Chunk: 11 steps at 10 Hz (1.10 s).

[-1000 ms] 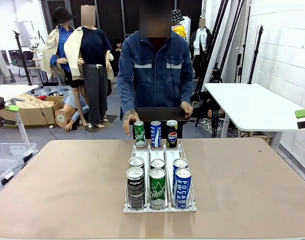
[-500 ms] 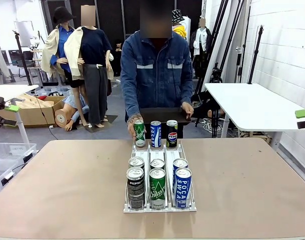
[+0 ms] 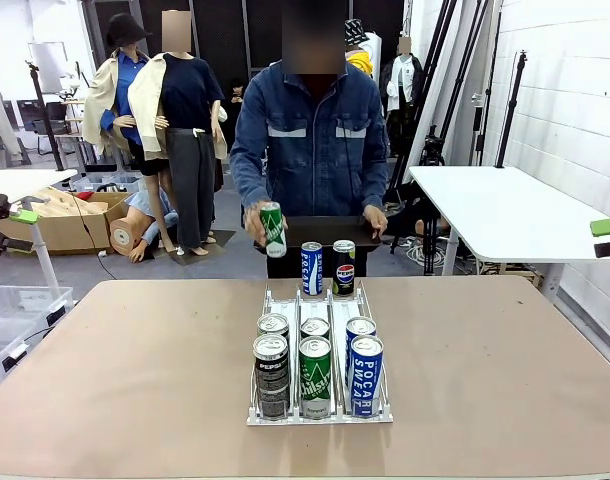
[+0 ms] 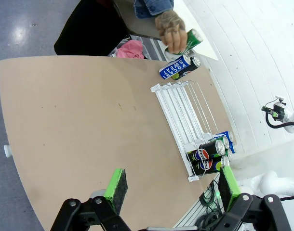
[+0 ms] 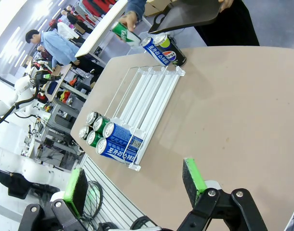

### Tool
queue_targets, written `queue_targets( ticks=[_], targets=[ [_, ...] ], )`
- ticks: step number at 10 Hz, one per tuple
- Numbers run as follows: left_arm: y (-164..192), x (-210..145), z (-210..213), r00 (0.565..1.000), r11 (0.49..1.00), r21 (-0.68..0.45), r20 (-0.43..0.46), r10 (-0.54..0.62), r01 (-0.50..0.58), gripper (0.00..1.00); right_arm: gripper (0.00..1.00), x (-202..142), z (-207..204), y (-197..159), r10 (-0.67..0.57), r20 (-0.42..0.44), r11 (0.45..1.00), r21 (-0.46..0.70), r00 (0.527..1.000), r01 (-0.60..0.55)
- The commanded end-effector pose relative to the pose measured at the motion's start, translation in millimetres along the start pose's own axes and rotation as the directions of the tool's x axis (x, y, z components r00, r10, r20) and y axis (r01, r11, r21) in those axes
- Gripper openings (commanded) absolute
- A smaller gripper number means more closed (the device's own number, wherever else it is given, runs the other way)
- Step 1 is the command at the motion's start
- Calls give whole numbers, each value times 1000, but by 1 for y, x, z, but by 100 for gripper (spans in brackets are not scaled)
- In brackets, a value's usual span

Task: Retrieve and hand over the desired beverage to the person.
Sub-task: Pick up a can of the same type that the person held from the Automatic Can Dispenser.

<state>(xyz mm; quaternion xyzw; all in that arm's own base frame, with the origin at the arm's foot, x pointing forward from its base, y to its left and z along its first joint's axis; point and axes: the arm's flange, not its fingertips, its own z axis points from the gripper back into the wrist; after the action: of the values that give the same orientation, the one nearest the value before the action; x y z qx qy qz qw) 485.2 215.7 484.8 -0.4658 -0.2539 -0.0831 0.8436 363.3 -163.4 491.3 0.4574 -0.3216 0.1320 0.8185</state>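
The left end effector [image 4: 172,185] hung released above the bench [image 3: 135,370], its green pads wide apart with nothing between them. The right end effector [image 5: 135,185] was the same (jaws spread, empty), well above the bench top.

Below them a clear rack [image 3: 285,300] lay in the middle of the bench, its lanes running from the near edge toward the far edge. At its near end stood six cans in two rows of three. The front row held a Pepsi can [image 3: 271,375] on the left, a Chilsung can [image 3: 315,376] in the centre and a Pocari can [image 3: 366,374] on the right. The three behind them showed mostly their tops. The middle stretch of the lanes was bare.

At the rack's far end, by the bench's far edge, a blue can [image 3: 312,268] and a dark can [image 3: 344,266] stood upright side by side.

Beyond the far edge stood the person [image 3: 310,140] in a denim jacket. One hand [image 3: 255,222] held a green can [image 3: 273,229] in the air, tilted, above and to the left of the blue can and clear of the rack. The other hand [image 3: 373,217] held a black tray [image 3: 325,230] at waist height (just behind the two standing cans).
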Motion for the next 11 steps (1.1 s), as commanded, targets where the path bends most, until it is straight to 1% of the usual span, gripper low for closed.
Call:
queue_targets(
  ticks=[1,11],
  targets=[
    [0,0,1,1000,1000,-1,1,1,-1,100,100,1,0,0,-5,1,1000,1,1000,5],
    [0,0,1,1000,1000,-1,1,1,-1,100,100,1,0,0,-5,1,1000,1,1000,5]
  ],
)
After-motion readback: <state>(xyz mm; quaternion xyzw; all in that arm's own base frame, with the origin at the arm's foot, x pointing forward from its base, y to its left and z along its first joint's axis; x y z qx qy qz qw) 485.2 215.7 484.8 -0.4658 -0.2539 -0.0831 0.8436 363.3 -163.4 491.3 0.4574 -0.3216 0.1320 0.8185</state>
